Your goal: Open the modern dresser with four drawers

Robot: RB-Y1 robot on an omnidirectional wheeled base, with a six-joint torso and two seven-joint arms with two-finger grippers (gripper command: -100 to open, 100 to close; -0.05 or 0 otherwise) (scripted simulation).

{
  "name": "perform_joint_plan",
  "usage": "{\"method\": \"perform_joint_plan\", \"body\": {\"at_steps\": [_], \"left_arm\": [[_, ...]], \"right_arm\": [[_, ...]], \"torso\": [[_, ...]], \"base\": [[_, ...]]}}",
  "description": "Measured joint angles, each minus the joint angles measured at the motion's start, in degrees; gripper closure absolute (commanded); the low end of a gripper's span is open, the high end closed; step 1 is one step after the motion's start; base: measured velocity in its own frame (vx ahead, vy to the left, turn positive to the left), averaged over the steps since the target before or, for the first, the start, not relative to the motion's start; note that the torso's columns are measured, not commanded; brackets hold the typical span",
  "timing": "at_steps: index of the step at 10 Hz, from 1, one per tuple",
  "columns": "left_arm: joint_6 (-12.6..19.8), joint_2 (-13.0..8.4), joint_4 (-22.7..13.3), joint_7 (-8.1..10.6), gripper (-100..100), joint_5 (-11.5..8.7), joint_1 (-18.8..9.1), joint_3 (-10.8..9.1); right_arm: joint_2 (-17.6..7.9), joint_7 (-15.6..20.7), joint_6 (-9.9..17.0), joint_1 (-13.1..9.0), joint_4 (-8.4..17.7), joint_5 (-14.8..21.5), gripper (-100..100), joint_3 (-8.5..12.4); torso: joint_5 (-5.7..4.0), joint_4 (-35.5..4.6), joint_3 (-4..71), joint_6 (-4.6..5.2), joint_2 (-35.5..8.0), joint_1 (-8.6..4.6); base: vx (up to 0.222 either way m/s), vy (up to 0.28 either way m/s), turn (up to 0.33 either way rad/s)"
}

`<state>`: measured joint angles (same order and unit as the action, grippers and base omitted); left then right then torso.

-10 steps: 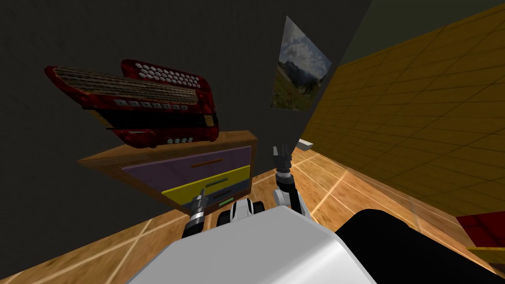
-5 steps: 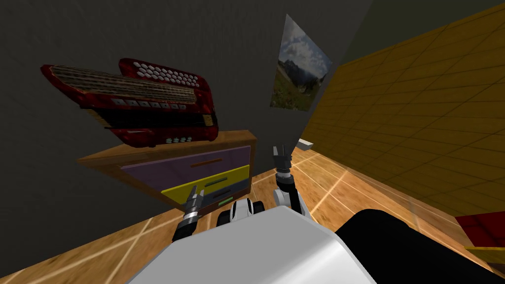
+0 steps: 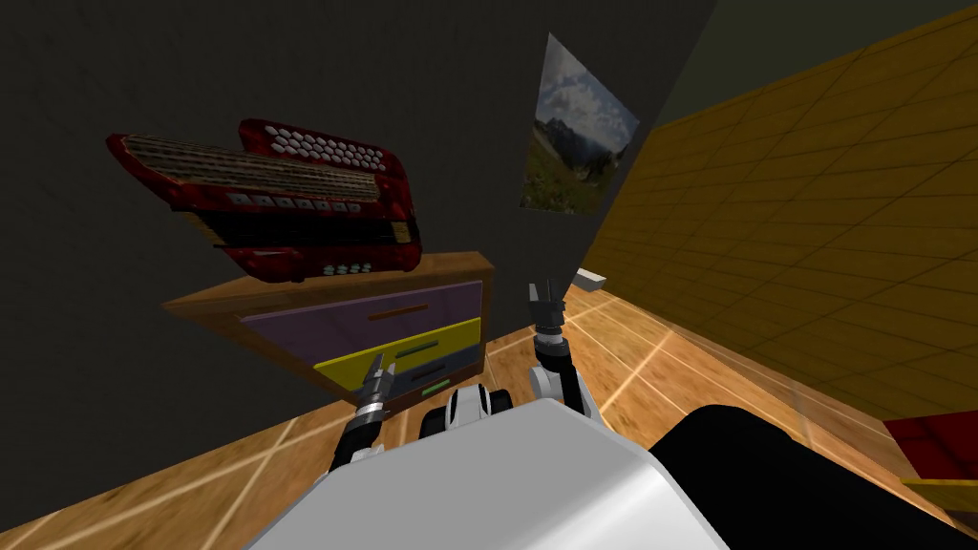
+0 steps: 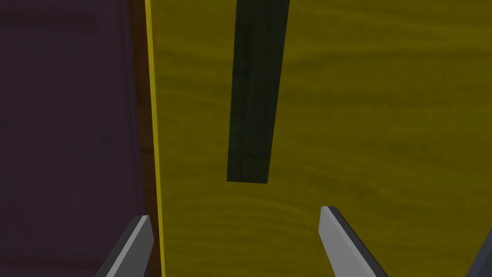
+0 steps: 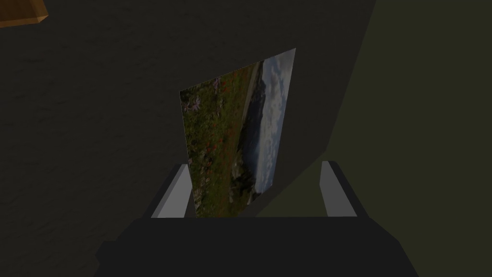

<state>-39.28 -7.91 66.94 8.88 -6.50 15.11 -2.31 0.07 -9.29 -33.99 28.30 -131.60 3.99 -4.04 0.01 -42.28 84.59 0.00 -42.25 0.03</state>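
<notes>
The dresser (image 3: 458, 266) has a wooden frame, a purple top drawer (image 3: 353, 320), a yellow second drawer (image 3: 382, 355) that stands out a little, and a grey-blue drawer (image 3: 449, 366) below. My left gripper (image 3: 378, 370) hovers open just in front of the yellow drawer. In the left wrist view the yellow drawer front (image 4: 360, 120) carries a dark green bar handle (image 4: 254, 96), which lies ahead of the open left gripper (image 4: 235, 240), not between its fingers (image 4: 134, 245). The purple drawer (image 4: 67, 134) sits beside it. My right gripper (image 3: 547, 291) is raised to the dresser's right, open with nothing in it (image 5: 254, 192).
A large red accordion (image 3: 287, 205) lies on the dresser top, overhanging its front. A dark wall stands behind, a yellow tiled wall (image 3: 812, 210) to the right. Wooden floor (image 3: 630, 353) runs between them. A red object (image 3: 941, 444) sits at the far right.
My left gripper has gone from shut to open, letting go at the yellow drawer's handle, and has drawn back slightly. My view has shifted a little. The right arm is unchanged.
</notes>
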Motion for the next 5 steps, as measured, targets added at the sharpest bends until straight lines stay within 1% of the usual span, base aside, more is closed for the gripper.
{"method": "perform_joint_plan", "body": {"at_steps": [3, 5], "left_arm": [[3.38, 0.54, 1.64, -0.26, -100, -0.06, -0.82, -0.15], [5.39, 2.61, 2.77, -0.49, -100, -0.07, -1.24, -0.21]], "right_arm": [[0.0, 0.0, 0.0, 0.0, 0.0, 0.0, 0, 0.0], [0.0, 0.0, 0.0, 0.0, 0.0, 0.0, 0, 0.0]], "torso": [[-0.01, -0.01, -0.02, 0.0, -0.04, -0.04], [-0.01, -0.01, -0.01, 0.0, -0.02, -0.04]], "base": [[-0.031, -0.027, 0.011], [-0.025, -0.026, 0.007]]}}
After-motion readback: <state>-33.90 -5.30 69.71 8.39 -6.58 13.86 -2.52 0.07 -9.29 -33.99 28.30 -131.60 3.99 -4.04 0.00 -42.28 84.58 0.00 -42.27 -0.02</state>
